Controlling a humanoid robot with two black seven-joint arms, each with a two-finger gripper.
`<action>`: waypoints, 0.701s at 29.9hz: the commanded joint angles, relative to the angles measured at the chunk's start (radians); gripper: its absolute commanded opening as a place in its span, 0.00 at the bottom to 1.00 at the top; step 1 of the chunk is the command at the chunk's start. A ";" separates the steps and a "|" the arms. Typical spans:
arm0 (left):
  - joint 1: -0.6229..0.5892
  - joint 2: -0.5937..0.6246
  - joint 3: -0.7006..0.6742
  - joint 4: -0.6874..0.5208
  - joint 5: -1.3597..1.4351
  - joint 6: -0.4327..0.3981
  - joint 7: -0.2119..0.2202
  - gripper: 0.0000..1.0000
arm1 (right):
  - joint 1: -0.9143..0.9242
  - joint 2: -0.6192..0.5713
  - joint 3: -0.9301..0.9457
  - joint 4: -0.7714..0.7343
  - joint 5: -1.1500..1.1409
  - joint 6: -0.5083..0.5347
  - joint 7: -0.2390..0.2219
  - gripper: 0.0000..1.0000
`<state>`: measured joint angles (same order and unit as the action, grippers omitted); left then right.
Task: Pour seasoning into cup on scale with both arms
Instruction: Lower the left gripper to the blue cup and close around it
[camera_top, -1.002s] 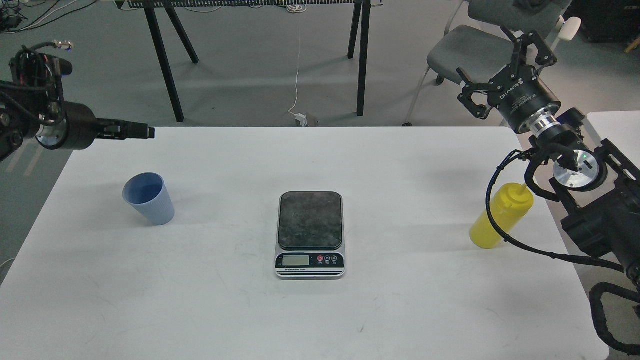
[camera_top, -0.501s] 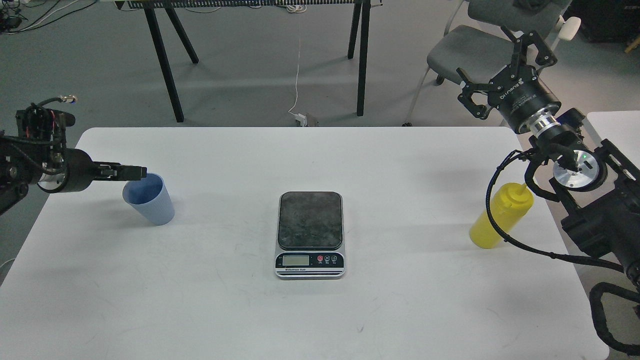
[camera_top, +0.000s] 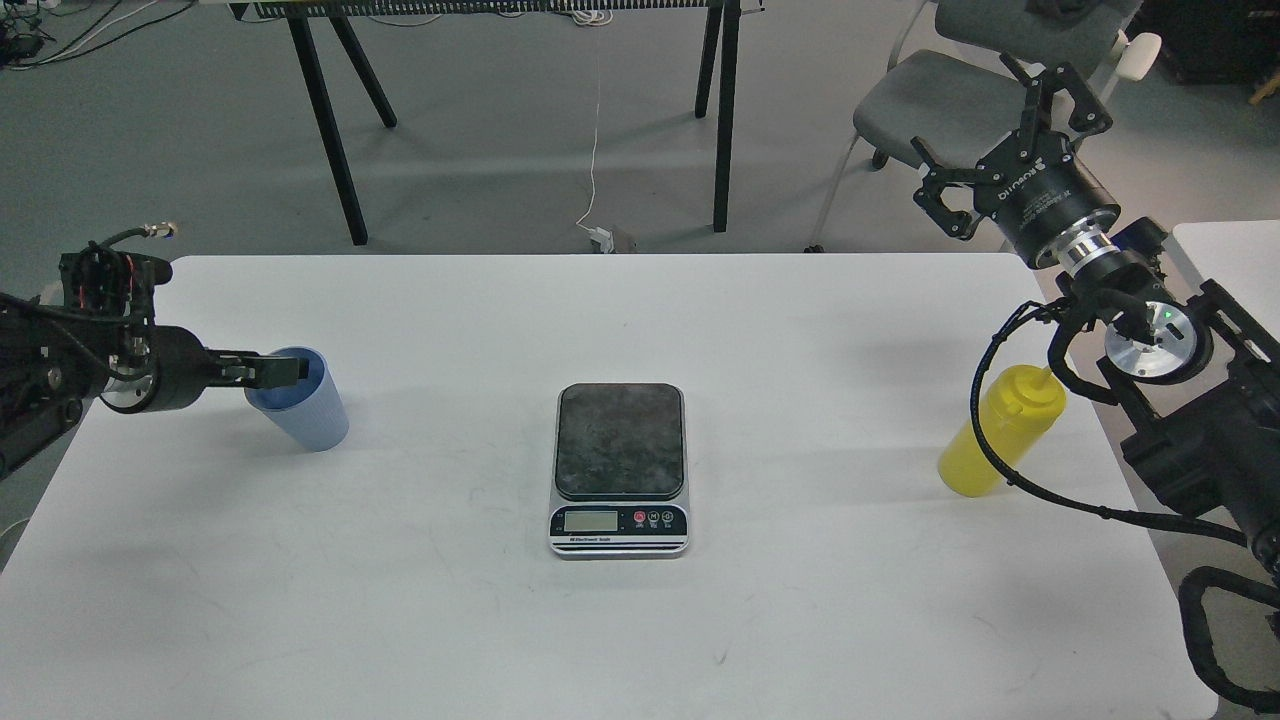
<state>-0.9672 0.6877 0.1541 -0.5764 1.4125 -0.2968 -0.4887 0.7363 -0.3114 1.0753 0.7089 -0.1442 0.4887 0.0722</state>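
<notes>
The light blue cup (camera_top: 318, 420) stands on the white table (camera_top: 800, 350) at the left. My left gripper (camera_top: 288, 371) comes in slanting steeply down from the left, its tip over the cup's rim; it is seen edge-on, so its fingers cannot be told apart. The scale (camera_top: 620, 440) lies at the table's middle with a bare platform. The yellow seasoning bottle (camera_top: 1022, 405) stands at the right, partly behind my right arm's cable. My right gripper (camera_top: 1000, 135) is open and empty, raised beyond the table's far right corner.
A grey chair (camera_top: 950, 90) stands behind the right gripper. Black trestle legs (camera_top: 725, 110) and a white cable with a plug (camera_top: 603, 236) are on the floor beyond the table. Another white table (camera_top: 1225, 250) sits at the right edge.
My left gripper has come down and towards me, from above the table's far left edge to the cup's rim. The right arm, bottle, cup and scale have not moved.
</notes>
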 joint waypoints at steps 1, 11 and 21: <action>0.010 -0.002 -0.001 0.001 0.000 0.008 0.000 0.71 | 0.000 0.000 0.000 0.000 0.000 0.000 0.000 1.00; 0.013 -0.005 0.012 0.006 0.011 0.016 0.000 0.05 | 0.000 0.000 0.000 0.001 0.000 0.000 0.000 1.00; 0.010 -0.005 0.012 0.004 0.019 0.005 0.000 0.00 | -0.006 0.000 -0.002 0.014 0.000 0.000 0.000 1.00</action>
<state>-0.9550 0.6828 0.1657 -0.5710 1.4303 -0.2899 -0.4887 0.7308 -0.3113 1.0740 0.7222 -0.1442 0.4887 0.0721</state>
